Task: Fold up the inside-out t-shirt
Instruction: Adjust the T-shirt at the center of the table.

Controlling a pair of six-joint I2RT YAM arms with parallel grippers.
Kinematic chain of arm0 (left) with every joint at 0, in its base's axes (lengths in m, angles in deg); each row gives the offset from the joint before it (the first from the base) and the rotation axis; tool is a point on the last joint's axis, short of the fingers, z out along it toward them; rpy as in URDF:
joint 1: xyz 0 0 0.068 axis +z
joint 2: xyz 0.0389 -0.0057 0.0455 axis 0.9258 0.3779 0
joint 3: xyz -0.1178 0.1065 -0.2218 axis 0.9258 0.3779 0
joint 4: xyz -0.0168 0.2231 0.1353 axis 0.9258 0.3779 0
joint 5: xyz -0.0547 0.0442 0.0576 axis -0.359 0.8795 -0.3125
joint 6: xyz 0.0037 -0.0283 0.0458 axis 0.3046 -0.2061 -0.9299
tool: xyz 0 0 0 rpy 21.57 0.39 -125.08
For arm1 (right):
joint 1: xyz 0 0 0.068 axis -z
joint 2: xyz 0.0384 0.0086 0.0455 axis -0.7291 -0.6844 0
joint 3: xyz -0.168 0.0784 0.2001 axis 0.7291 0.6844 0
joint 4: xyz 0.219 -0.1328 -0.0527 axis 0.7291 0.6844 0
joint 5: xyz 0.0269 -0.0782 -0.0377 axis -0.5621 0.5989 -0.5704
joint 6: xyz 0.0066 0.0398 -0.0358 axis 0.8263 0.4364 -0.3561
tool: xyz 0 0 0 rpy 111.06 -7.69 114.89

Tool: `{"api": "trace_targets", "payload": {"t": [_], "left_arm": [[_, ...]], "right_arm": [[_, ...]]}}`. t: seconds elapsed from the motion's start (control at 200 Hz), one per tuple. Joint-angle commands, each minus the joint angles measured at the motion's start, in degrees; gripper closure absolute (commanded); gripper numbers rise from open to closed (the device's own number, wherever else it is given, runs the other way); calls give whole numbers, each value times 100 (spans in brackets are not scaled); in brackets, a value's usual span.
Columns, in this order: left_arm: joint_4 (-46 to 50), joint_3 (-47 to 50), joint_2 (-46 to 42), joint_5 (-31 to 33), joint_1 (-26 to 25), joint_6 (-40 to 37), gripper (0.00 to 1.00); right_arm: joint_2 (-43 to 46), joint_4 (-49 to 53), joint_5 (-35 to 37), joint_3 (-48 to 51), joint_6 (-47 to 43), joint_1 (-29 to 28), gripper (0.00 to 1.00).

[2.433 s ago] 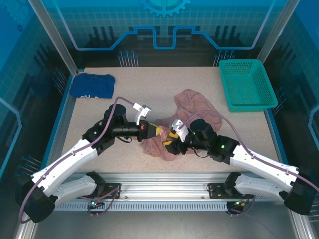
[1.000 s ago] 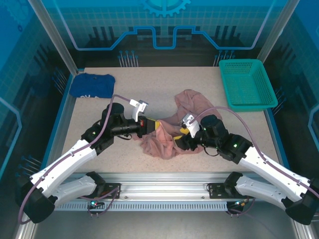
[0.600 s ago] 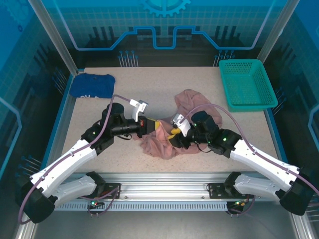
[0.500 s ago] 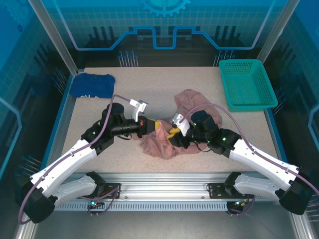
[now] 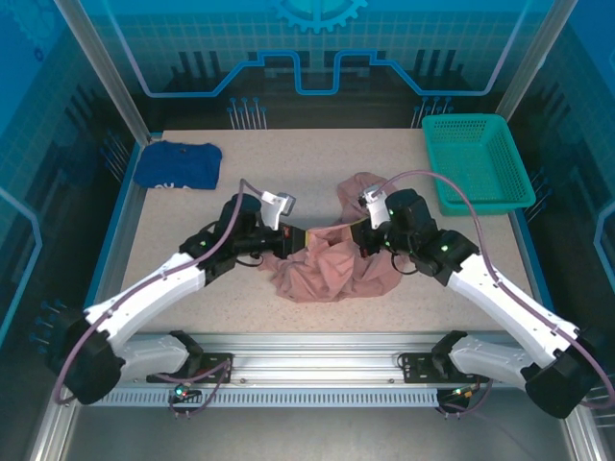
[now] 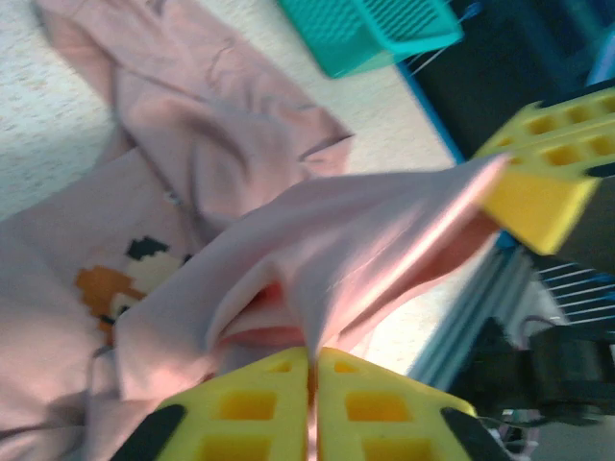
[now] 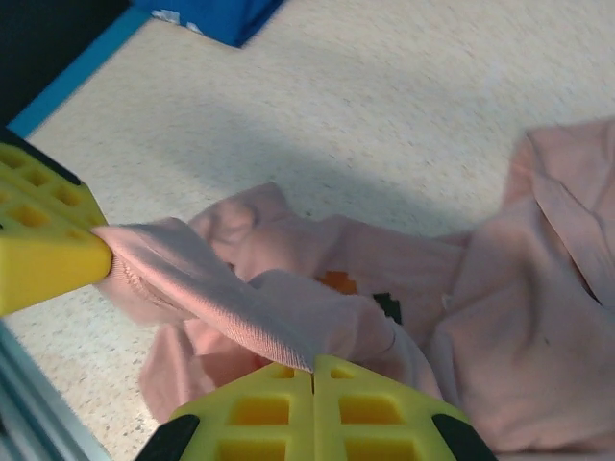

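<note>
The inside-out t-shirt [image 5: 332, 269], dusty pink, lies bunched at the middle of the table, and a small orange and black print [image 6: 120, 283] shows on it. My left gripper [image 5: 300, 238] is shut on a fold of its edge [image 6: 314, 360]. My right gripper [image 5: 357, 235] is shut on the same edge [image 7: 314, 370], a short way along. A band of cloth [image 7: 192, 288] is stretched between the two grippers, raised above the rest of the shirt. In the left wrist view a yellow finger [image 6: 538, 182] of the right gripper holds the far end of the band.
A dark blue folded garment [image 5: 178, 165] lies at the back left corner. A teal basket [image 5: 476, 161] stands at the back right. Bare speckled tabletop [image 5: 279, 163] lies behind the shirt. The metal rail [image 5: 317, 351] runs along the near edge.
The right gripper has shut on the shirt's edge. Both grippers have moved away from the near edge, the right one rising and the left one sinking, and the cloth is now stretched between them.
</note>
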Motion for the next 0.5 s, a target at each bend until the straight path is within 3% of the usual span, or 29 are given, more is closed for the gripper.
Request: {"api": "trace_targets", "payload": {"t": [0.0,0.1,0.235,0.495], "left_arm": [[235,-110,242,371,-7,-184,76],[-328,304,116,284,-165,-189,57],[-1046,930,32,357,-399,-449,45],[-1486,826,1178,557,-573,-1260,42]], "right_arm": [[-238,319,150,-143,570,140,100],[-418,285,140,-191,561,183,100],[-513,246,-49,-178,531,381,100],[-483,259,-190,-156,422,649,100]]}}
